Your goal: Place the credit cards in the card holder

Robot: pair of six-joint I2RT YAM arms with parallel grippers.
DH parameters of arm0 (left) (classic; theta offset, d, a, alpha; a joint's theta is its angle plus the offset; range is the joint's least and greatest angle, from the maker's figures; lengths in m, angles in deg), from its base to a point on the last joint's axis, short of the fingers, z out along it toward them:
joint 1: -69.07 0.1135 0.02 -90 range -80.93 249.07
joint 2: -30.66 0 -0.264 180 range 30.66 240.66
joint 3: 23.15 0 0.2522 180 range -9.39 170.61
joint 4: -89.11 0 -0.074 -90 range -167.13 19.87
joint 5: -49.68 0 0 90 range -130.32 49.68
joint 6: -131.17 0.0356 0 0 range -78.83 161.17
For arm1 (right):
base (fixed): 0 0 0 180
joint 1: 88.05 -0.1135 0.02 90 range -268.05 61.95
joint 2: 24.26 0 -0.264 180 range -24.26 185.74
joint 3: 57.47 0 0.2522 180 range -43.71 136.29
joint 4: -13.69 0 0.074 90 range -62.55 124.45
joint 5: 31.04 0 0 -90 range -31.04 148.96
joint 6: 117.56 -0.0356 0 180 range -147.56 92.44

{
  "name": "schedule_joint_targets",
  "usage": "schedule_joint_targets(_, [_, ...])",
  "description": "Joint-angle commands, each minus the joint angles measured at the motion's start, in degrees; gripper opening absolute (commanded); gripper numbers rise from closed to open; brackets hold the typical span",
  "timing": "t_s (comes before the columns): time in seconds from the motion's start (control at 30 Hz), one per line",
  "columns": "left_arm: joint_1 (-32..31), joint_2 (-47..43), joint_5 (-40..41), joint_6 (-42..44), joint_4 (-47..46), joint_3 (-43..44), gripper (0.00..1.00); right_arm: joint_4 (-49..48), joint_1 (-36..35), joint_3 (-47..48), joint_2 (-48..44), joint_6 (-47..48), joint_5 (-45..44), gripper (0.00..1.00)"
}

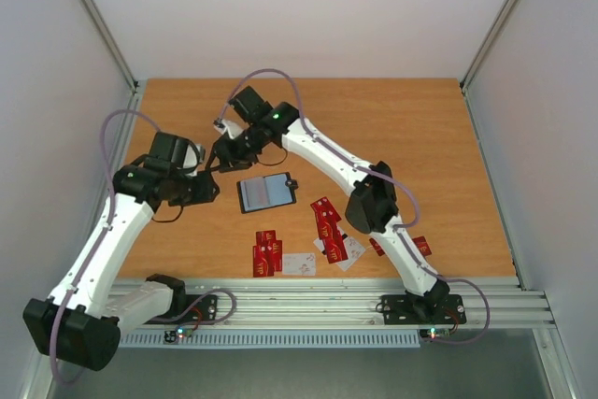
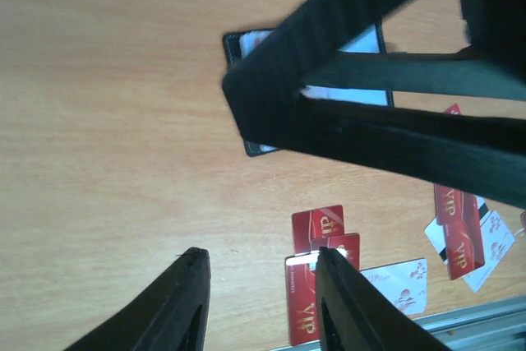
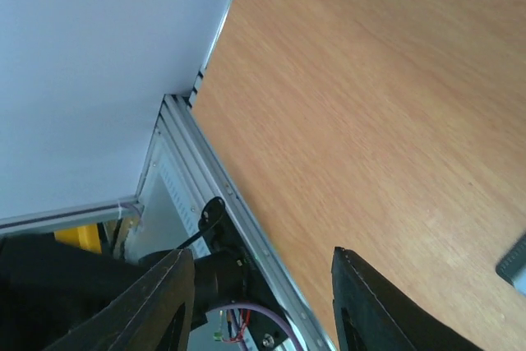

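Bright even light, sharp wrist views

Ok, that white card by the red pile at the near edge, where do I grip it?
Probably its long edges, from straight above: the white card lies flat, so only edges offer a hold, and the red pile crowds its left end.

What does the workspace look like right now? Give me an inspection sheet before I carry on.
Surface: wooden table, no spills seen.
Job's things: card holder lies open mid-table; credit cards lie loose in clusters near the front edge, none held.
Clutter: nothing seen.
Grippers: left gripper jaws apart, empty; right gripper jaws apart, empty; in the top view both sit left of the holder.
Cables: purple cables looped along each arm, off the cards.
Surroundings: white walls; aluminium rail at the near edge.
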Motion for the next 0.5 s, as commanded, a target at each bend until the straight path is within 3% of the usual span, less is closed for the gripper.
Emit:
schedule_joint_targets(0.0, [0.4, -0.6, 0.1, 1.1, 1.3, 4.4, 0.48, 6.3, 0.9, 1.0, -8.0, 4.8, -6.7, 0.47])
schedule_joint_targets(0.07, [0.4, -0.4, -0.9, 1.2, 0.8, 5.4, 0.65, 7.9, 1.7, -1.9, -11.9, 6.7, -10.3, 0.47])
schedule_joint_targets(0.13, [0.4, -0.3, -2.2, 1.4, -0.4, 5.8, 0.92, 6.8, 3.1, -9.8, -17.6, 7.2, -12.4, 0.48])
schedule_joint_targets(0.17, [0.4, -0.2, -3.0, 1.5, -1.6, 5.6, 0.98, 5.5, 4.0, -14.0, -20.7, 6.8, -13.2, 0.48])
schedule_joint_targets(0.33, [0.5, 2.5, -8.6, 1.5, -3.4, 5.7, 0.99, -4.5, 10.9, -37.6, -37.2, 1.5, -14.2, 0.49])
schedule_joint_targets(0.47, [0.4, 5.6, -16.2, 1.9, -5.1, 5.0, 0.99, -4.8, 15.7, -51.7, -48.1, -1.1, -16.6, 0.5])
